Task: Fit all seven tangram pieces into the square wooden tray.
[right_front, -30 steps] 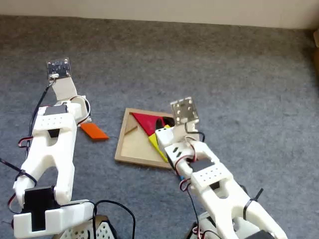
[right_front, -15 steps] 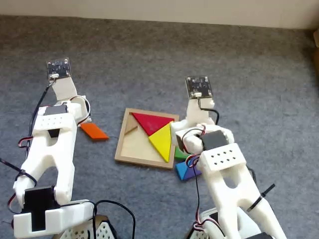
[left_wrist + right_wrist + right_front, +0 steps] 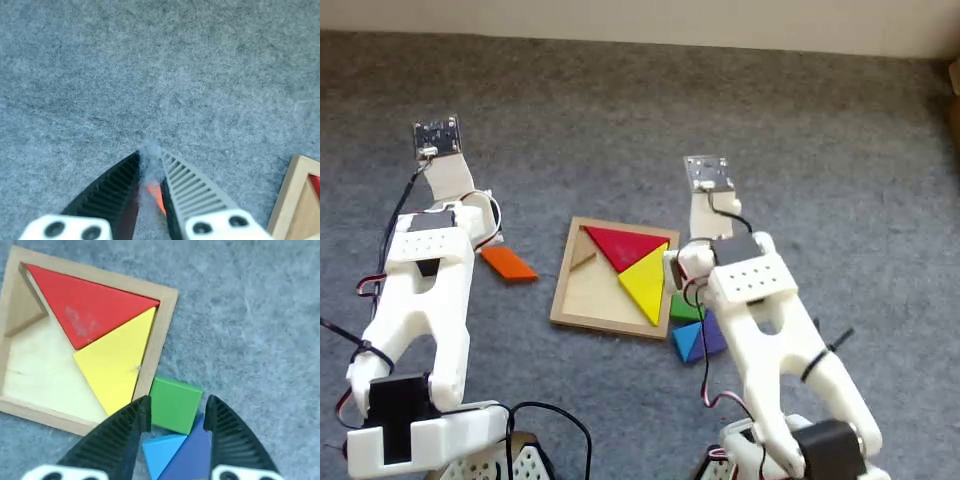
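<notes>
The right tool (image 3: 178, 401) hung with its fingers apart above a green square (image 3: 172, 412), which lay on the grey worktop (image 3: 820, 120) just outside the right rim of the square wooden tray (image 3: 167, 315), near its front corner. A light blue triangle (image 3: 160, 450) and a darker blue piece (image 3: 192, 455) lay against the square's near side. Inside the tray, a red triangle (image 3: 85, 305) lay along the far edge and a yellow triangle (image 3: 117, 365) along the right edge, their short sides meeting. The left tool (image 3: 148, 150) had its fingertips together; an orange piece (image 3: 156, 196) showed through the narrow gap behind them, on the worktop left of the tray.
</notes>
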{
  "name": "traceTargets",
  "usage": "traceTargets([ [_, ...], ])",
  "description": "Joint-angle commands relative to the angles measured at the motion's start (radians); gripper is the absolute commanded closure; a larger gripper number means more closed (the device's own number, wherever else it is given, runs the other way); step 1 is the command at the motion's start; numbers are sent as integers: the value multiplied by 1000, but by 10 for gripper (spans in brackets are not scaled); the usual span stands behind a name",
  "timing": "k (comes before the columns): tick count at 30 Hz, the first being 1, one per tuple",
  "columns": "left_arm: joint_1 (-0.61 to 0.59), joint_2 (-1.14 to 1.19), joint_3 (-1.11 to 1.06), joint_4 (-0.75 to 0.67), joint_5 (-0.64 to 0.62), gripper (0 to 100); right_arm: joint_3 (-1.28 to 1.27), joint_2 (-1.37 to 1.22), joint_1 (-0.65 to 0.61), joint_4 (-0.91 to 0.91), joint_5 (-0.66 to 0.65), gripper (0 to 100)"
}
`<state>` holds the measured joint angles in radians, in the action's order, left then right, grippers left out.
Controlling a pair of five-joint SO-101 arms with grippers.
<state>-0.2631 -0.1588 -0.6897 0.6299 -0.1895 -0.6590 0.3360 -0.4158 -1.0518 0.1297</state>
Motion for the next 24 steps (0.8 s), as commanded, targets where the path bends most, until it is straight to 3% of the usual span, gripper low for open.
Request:
traceTargets([
  [1,-4,-33,13,-14,-2,950,170,-79,13,-127,11,817],
  [15,-4,-33,13,-14,-2,950,438,-444,10,-248,12,817],
  [19,-5,-33,13,-14,-2,950,455,-501,5,-239,69,815],
  [24,-8,-33,13,-12,-2,950,478,-559,-8,-248,100,735],
])
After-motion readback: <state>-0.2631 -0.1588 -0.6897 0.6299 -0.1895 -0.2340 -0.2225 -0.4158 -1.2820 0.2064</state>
